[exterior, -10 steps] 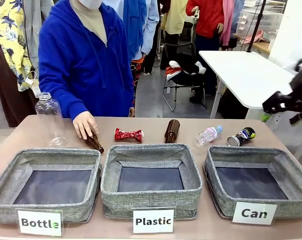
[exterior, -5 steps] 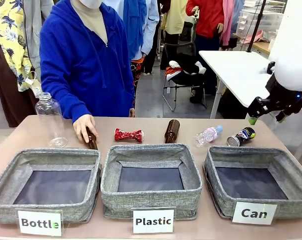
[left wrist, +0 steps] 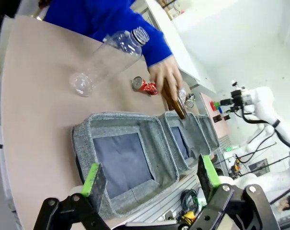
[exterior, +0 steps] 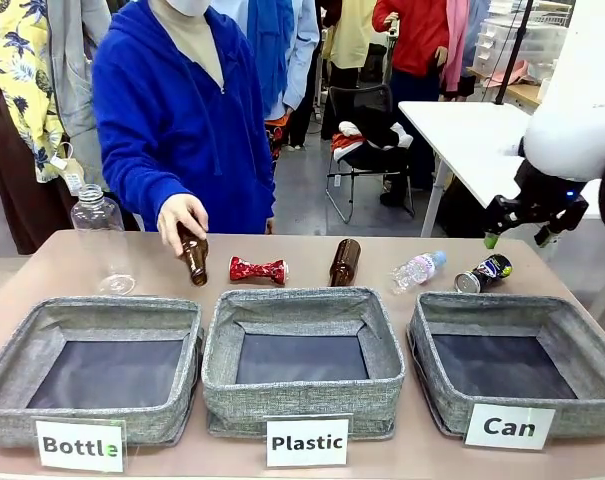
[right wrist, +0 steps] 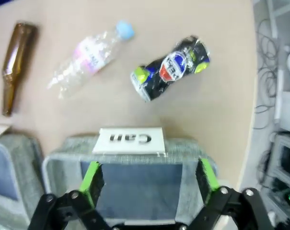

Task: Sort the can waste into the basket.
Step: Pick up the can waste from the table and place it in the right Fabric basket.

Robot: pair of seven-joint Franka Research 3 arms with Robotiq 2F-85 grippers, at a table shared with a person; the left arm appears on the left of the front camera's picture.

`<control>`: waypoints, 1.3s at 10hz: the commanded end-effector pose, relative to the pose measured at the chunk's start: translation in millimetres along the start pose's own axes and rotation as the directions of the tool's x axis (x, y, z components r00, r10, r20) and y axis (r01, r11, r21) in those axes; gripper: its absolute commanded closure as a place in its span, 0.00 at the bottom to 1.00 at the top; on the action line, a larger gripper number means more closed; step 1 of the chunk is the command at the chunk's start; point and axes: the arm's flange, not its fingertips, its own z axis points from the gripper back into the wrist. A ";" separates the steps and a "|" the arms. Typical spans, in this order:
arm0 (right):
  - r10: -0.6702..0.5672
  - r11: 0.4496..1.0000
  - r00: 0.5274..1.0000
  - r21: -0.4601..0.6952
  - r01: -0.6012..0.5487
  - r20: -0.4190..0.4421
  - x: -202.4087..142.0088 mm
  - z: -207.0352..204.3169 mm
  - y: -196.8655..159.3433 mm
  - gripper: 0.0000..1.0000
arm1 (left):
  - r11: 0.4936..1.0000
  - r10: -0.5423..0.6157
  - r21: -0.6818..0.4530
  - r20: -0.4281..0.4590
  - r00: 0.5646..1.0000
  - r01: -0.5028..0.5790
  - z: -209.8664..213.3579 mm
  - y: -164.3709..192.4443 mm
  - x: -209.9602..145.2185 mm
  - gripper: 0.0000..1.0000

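- Two cans to sort, and neither is in the Can basket [exterior: 502, 303] yet; its dark floor is bare.
- Change in the last second: the right gripper [exterior: 516, 238] has swung in from beyond the basket's right side. It now hangs above the table just past the basket's far rim, over the black can [exterior: 483, 273] and slightly to its right.
- Also changed: well to the basket's left, the person's hand [exterior: 180, 218] has lifted a brown bottle [exterior: 193, 257] off the table.
- Reading: the approach to the black can has begun but no grasp has. The person's work is far from this end, so a clash looks unlikely.
- Right claw: fingers spread fully, nothing between them. The right wrist view looks down past them at the basket's rim [right wrist: 183, 152] and the can [right wrist: 170, 68] beyond.
- Left gripper [left wrist: 149, 173]: also spread fully and empty, held high, well to the basket's left.
- Black can: on its side, just beyond the basket's far rim near its middle. The long axis runs diagonal to that rim, with the lidded end turned toward the basket and leftward and the base pointing away and rightward. The body looks dented.
- Red can [exterior: 258, 269]: on its side, well to the basket's left and beyond the middle bin. It is pinched at the waist, with its long axis roughly parallel to the basket's far rim.
- The jaws would likely need to turn across the black can's diagonal axis before coming down.
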 end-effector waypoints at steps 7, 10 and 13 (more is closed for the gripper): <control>-0.384 0.921 0.921 -0.092 0.378 -0.064 69.5 -85.2 -18.2 0.00 | 1.000 -0.023 -0.019 0.018 1.000 0.024 0.1 0.7 1.6 0.00; -0.644 0.763 0.762 -0.124 0.634 -0.064 75.0 -102.5 -31.9 0.00 | 1.000 0.019 -0.009 -0.003 1.000 -0.019 72.5 -48.4 -23.2 0.00; -0.772 0.630 0.634 -0.075 0.773 0.041 76.8 -114.9 -39.2 0.00 | 0.997 -0.069 0.014 -0.143 0.987 0.071 107.8 -64.3 -58.8 0.00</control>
